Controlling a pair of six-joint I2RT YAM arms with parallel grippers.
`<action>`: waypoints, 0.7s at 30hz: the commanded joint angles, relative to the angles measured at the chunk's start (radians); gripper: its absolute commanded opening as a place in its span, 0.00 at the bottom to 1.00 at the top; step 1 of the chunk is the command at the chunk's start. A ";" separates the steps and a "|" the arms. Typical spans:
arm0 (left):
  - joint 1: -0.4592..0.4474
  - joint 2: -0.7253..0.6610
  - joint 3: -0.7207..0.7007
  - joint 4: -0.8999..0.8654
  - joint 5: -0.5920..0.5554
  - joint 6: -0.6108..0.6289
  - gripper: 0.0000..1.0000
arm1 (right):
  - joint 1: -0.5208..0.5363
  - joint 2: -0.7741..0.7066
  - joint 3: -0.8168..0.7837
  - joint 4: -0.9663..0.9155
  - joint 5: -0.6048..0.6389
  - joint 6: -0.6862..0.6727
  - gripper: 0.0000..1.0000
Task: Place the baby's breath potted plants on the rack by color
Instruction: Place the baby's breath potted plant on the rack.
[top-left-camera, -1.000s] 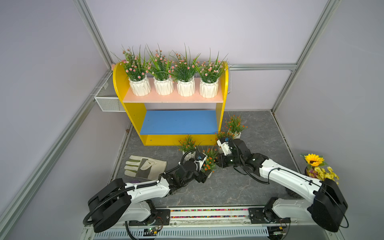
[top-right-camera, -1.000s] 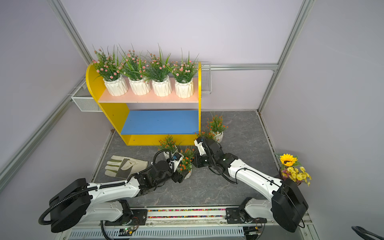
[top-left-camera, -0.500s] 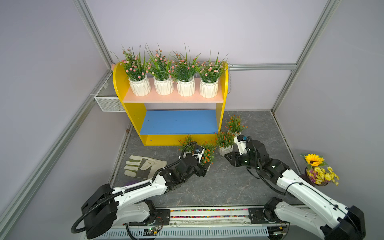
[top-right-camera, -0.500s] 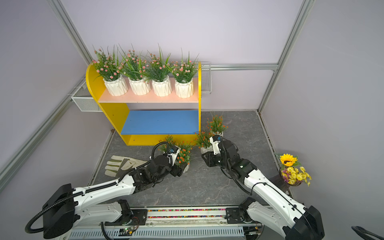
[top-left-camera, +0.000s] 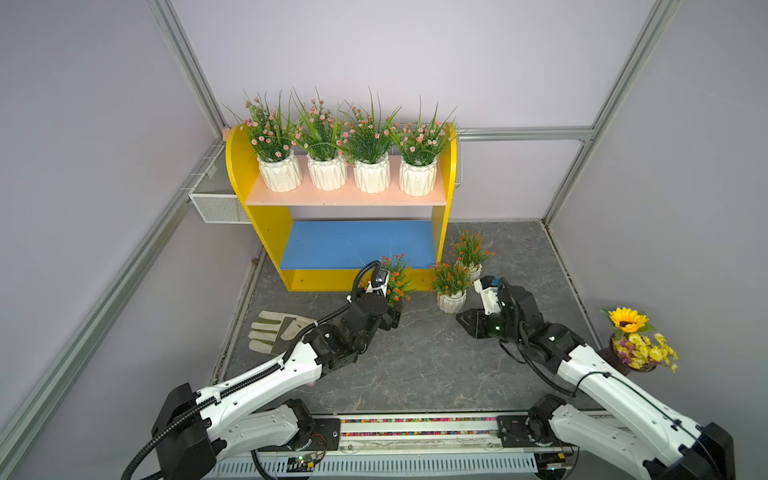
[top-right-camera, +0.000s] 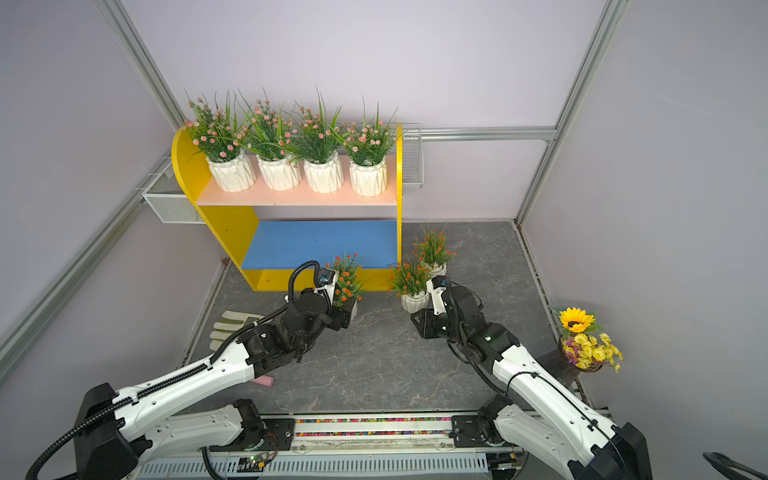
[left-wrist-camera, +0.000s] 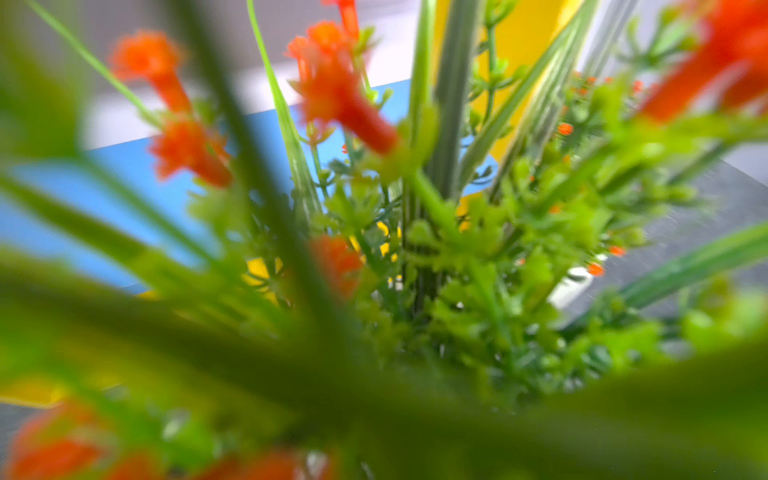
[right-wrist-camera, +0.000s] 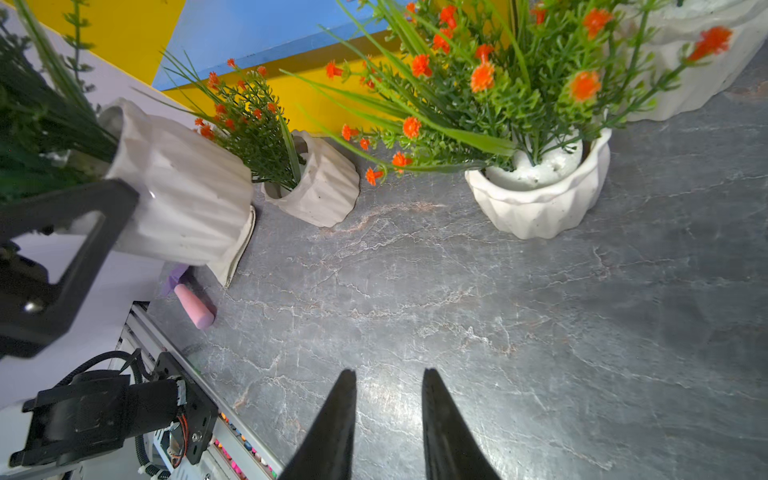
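Gripping the white pot of one orange-red plant (right-wrist-camera: 178, 195), the left hand (top-left-camera: 392, 315) is pinched on its sides. It holds the plant tilted just in front of the yellow rack (top-left-camera: 266, 224), near the front edge of the blue lower board (top-left-camera: 357, 243). The left wrist view is filled with that plant's blurred leaves and blossoms.

Four pink-blossomed plants (top-left-camera: 327, 172) stand in a row on the pink upper board (top-left-camera: 345, 198).

In the right wrist view a second orange-red plant (right-wrist-camera: 320, 187) stands upright on the gray surface (top-left-camera: 415, 365), just beside the held pot. In both top views the left arm mostly hides it.

A third orange-red plant (top-left-camera: 451, 300) stands upright by the rack's right front corner. A fourth (top-left-camera: 473, 271) stands just behind it.

The right hand (right-wrist-camera: 388, 372) is near the third pot but apart from it. Its fingers are slightly spread with nothing between them.

A work glove (top-left-camera: 278, 330) lies to the left of the left arm, and a sunflower bouquet (top-left-camera: 636, 340) sits at the far right.
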 joint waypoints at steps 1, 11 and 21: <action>0.053 -0.037 0.062 0.012 -0.058 0.018 0.40 | -0.007 -0.016 -0.018 -0.002 0.000 0.002 0.31; 0.263 -0.031 0.104 0.034 -0.026 0.053 0.39 | -0.007 -0.029 -0.026 -0.005 0.000 0.005 0.31; 0.476 0.070 0.170 0.106 0.043 0.084 0.37 | -0.007 -0.055 -0.036 -0.017 -0.004 0.008 0.32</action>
